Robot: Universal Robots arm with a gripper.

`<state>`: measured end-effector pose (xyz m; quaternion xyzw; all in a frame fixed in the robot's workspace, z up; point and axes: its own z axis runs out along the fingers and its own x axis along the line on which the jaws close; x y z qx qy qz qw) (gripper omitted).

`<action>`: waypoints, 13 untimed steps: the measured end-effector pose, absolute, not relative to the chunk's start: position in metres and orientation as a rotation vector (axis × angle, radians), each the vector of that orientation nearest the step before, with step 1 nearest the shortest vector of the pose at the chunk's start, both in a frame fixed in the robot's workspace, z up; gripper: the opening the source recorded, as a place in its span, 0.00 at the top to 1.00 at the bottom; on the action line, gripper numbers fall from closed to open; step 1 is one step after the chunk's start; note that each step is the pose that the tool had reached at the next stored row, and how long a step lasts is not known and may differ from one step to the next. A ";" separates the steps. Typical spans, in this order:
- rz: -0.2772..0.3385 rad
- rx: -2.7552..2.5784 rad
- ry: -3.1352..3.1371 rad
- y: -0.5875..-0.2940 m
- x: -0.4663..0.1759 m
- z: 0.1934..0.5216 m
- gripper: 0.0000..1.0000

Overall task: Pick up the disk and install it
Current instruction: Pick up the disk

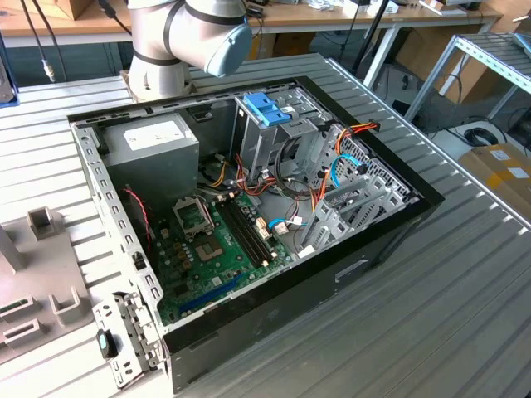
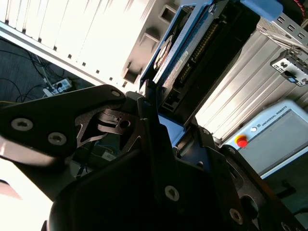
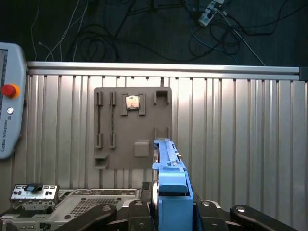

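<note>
The disk (image 3: 171, 185) is a grey drive in a bright blue carrier rail, seen edge-on in the first wrist view. It is held up in the air above the ribbed metal table (image 3: 240, 134). In the second wrist view the disk (image 2: 185, 50) shows its flat side and connector edge, sticking out past the black fingers (image 2: 147, 108). My gripper (image 3: 171, 214) is shut on the disk. The open computer case (image 1: 249, 224) lies on the table in the exterior view, and its tall metal cage with a blue handle (image 1: 267, 108) stands near the back.
A grey fixture plate (image 3: 132, 127) with small holders lies on the table below the disk. A teach pendant with a red button (image 3: 8, 90) rests beside it. Inside the case are a grey power supply box (image 1: 153, 141), the motherboard (image 1: 216, 240) and loose cables (image 1: 340, 166).
</note>
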<state>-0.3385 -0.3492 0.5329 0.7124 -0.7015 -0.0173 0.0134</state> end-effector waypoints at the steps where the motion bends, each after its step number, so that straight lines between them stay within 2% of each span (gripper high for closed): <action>1: -0.054 2.219 -2.185 -0.349 -0.338 0.533 0.63; 13: -0.054 2.219 -2.185 -0.349 -0.334 0.533 0.63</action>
